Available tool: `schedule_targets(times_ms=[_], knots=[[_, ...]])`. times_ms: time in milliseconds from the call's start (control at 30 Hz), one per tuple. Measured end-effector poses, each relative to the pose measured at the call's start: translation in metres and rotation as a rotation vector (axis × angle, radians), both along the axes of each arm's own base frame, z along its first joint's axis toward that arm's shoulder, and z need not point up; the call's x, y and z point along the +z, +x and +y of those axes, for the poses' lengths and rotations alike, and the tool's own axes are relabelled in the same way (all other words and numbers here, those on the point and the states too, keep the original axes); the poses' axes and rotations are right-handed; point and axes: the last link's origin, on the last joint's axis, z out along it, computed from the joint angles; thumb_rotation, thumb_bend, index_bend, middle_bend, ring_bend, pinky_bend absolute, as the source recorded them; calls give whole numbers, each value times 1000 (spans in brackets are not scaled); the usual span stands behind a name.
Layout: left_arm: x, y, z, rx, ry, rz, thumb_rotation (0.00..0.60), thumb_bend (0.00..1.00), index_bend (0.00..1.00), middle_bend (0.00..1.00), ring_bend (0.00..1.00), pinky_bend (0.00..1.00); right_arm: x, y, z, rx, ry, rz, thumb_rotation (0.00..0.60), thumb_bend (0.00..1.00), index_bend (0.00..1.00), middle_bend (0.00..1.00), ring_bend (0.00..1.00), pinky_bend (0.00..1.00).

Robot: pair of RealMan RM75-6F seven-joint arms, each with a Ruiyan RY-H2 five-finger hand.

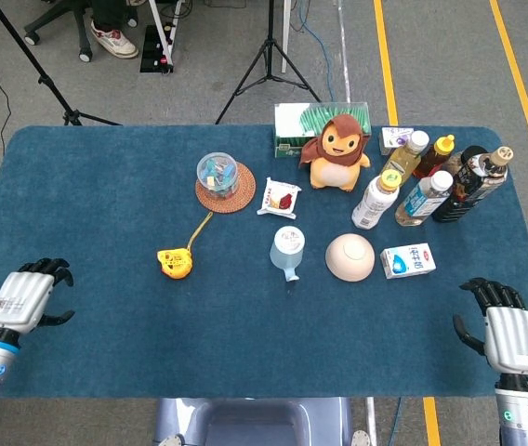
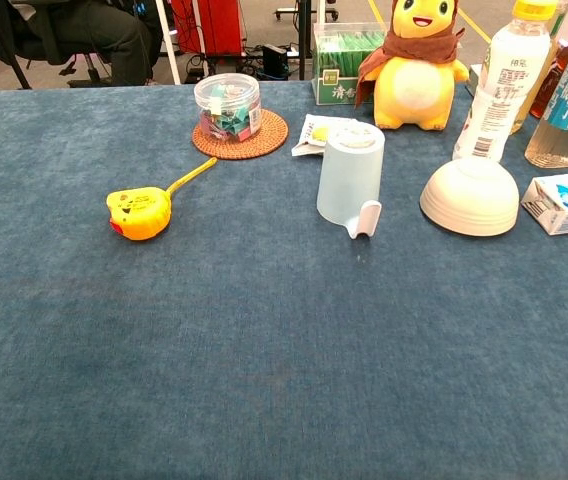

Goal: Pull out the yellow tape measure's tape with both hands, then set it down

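From the head view I have my left hand (image 1: 30, 296) at the near left edge of the table (image 1: 106, 186), fingers curled inward with nothing in them. My right hand (image 1: 503, 327) sits at the near right edge, fingers apart and holding nothing. Neither hand shows in the chest view.

Between the hands and the yellow tape measure (image 2: 139, 213) I see only bare blue cloth, a broad open band along the near side. The tape measure lies well apart from both hands, left of the table's middle. A short length of its tape (image 2: 191, 175) runs out from it toward the far side, its tip near the woven coaster (image 2: 270, 139).

A clear jar (image 2: 228, 105) stands on that coaster beyond the tape measure. To the tape measure's right a pale blue cup (image 2: 349, 177) stands upside down, then an upturned bowl (image 2: 469, 195). Further right and beyond, bottles (image 1: 427, 181) crowd the far right corner.
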Motion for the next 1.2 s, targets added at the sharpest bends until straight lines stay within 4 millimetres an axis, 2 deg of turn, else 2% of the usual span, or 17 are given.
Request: schedule_targets(times_ms=[300, 400, 500, 567, 767, 1200], knots=[[-10, 31, 45, -50, -95, 34, 597, 118, 422, 266, 207, 289, 3, -4, 0, -9, -4, -2, 553, 356, 300, 271, 245, 223], [-17, 41, 58, -59, -120, 41, 549, 118, 389, 266, 197, 288, 4, -5, 1, -16, -7, -2, 552, 356, 300, 271, 246, 223], [-24, 48, 69, -61, -145, 48, 488, 118, 304, 239, 155, 288, 5, -8, 3, -26, -11, -2, 552, 356, 300, 271, 246, 223], [-28, 53, 77, -63, -161, 56, 474, 118, 255, 208, 142, 288, 5, -9, 3, -31, -14, -4, 549, 355, 300, 271, 246, 223], [-48, 68, 98, -72, -198, 73, 467, 118, 206, 180, 124, 289, 7, -10, 3, -38, -18, -2, 552, 356, 300, 271, 246, 223], [-97, 91, 131, -67, -299, 39, 467, 118, 204, 180, 123, 294, 10, -14, 4, -61, -29, 0, 552, 356, 300, 272, 246, 223]])
